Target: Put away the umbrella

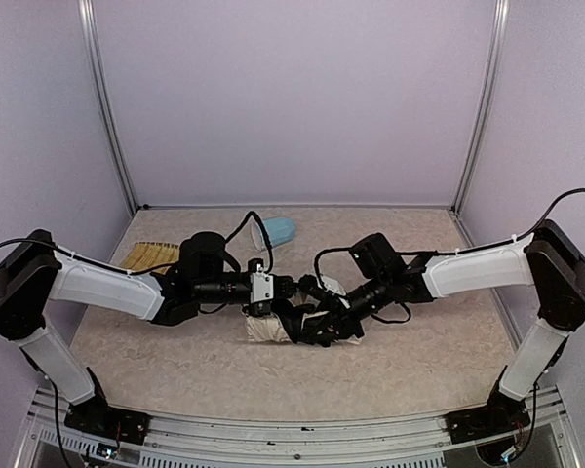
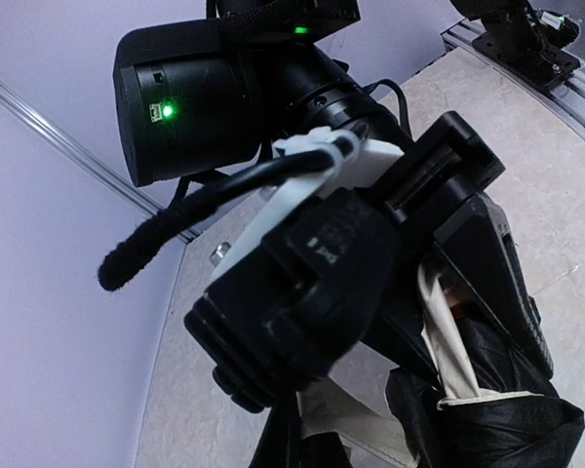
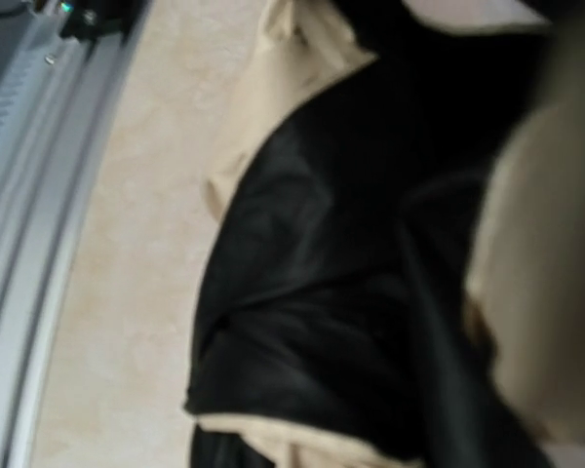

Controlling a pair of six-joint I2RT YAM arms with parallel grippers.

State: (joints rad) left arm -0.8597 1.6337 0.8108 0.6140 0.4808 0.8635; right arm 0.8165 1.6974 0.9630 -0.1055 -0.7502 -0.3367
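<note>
While left pincer (image 1: pixel 285 310) is clenched tight at the umbrella (image 1: pixel 265 330), right pincer (image 1: pixel 324 320) grips its fabric just beside it. Umbrella lies bundled on the desk (image 1: pixel 419 341) directly under both pincers.

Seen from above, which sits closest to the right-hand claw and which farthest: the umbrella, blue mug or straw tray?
1. The umbrella, at the right gripper, centre.
2. The blue mug, behind it, toward the back.
3. The straw tray, far left.
</note>
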